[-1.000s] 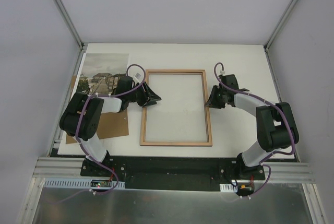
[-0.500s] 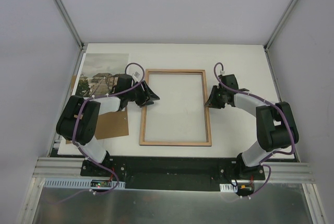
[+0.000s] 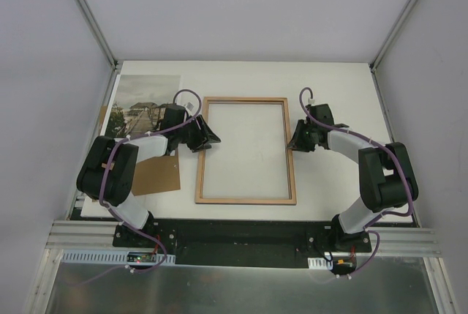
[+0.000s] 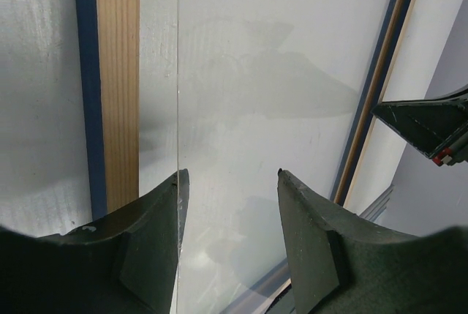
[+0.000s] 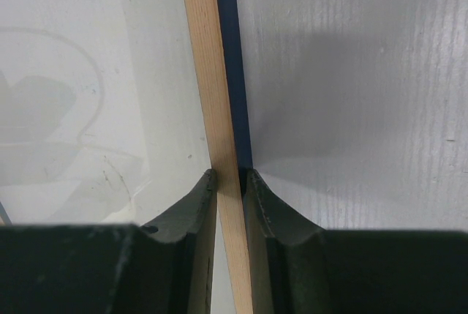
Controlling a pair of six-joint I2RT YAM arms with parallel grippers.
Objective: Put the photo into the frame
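Note:
The frame (image 3: 246, 99) lies wood-coloured back up in the middle of the table, its clear pane (image 4: 256, 72) inside it. My right gripper (image 3: 294, 140) is shut on the frame's right rail (image 5: 208, 58), which runs between the two fingers (image 5: 228, 178). Just inside the left rail (image 4: 117, 87), my left gripper (image 3: 210, 136) stands open over the pane, with nothing between its fingers (image 4: 230, 178). The pane's thin edge runs up from the left fingertip. The photo (image 3: 142, 98) lies flat at the table's far left, partly covered by the left arm.
A plain brown backing board (image 3: 157, 175) lies at the near left under the left arm. White enclosure walls stand close on both sides. The right gripper (image 4: 431, 127) shows at the right edge of the left wrist view.
My left gripper has drawn slightly left towards the frame's left rail, and its jaws have widened a little. The right gripper keeps its grip on the right rail.

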